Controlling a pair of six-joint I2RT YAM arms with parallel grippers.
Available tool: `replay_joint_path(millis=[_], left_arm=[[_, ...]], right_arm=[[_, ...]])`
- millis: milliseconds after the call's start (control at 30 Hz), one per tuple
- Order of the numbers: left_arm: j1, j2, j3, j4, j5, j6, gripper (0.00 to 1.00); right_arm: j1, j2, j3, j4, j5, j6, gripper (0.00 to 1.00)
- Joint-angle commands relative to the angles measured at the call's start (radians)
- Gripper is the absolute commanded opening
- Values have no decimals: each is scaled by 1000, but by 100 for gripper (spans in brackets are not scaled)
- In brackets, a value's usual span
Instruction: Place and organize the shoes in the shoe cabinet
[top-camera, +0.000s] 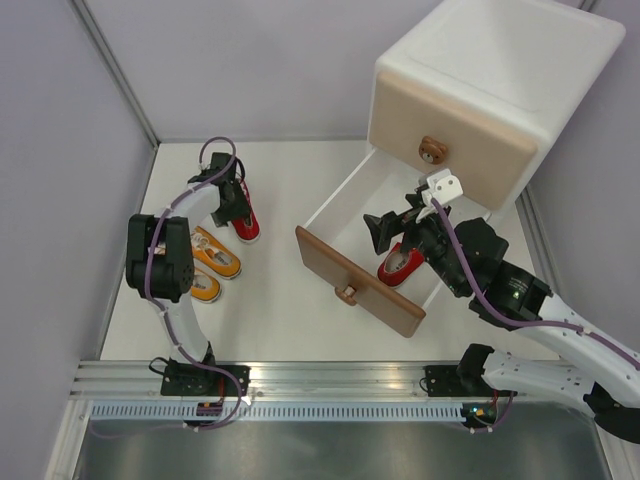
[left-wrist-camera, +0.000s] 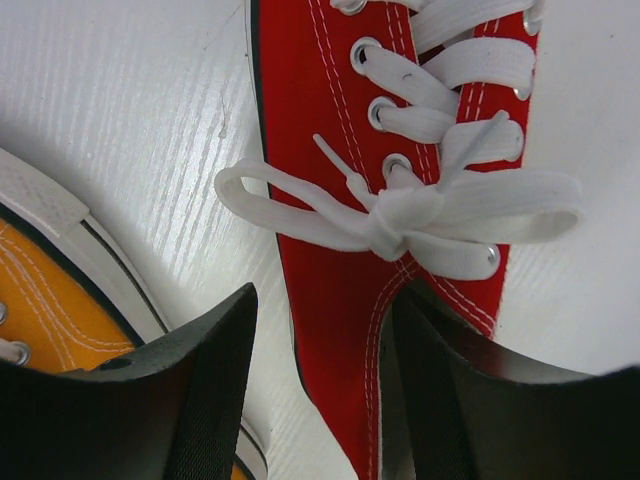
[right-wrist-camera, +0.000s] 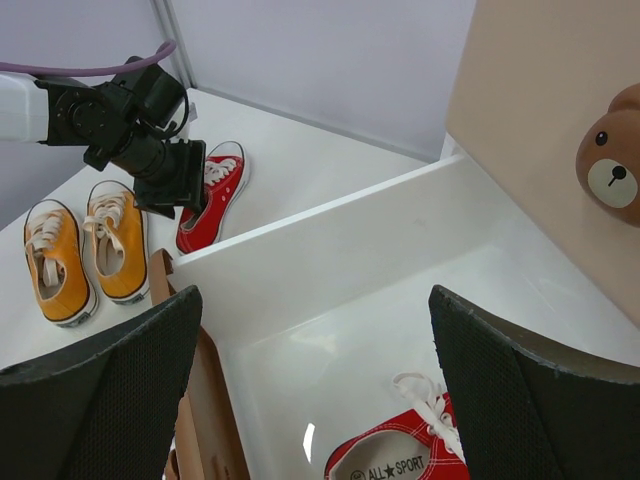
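While the left pincer (left-wrist-camera: 325, 300) straddles the red shoe (left-wrist-camera: 330, 120) half-wide, its light canvas likely squashes; clamp the stiffer sole. Right pincer (right-wrist-camera: 315, 295) gapes.

We are in a robotics lab test cell. Plain grey panels (top-camera: 60, 150) stand left of and beyond the left claw (top-camera: 236, 208), enclosing a bare white tabletop (top-camera: 290, 320). Much nearer than that claw, an aluminium rail (top-camera: 330, 380) carries the bolted arm bases (top-camera: 195, 380).
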Motion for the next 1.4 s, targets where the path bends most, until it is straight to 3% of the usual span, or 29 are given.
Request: replay_joint_path(millis=[0, 400, 1367], left_arm=[[6, 32, 28, 38, -20, -33, 61], [17, -28, -21, 34, -62, -36, 49], [51, -155, -95, 15, -105, -45, 49]], right_arm=[[-2, 5, -3, 30, 8, -18, 98], [0, 5, -15, 30, -5, -19, 98], [0, -18, -31, 19, -2, -27, 98]])
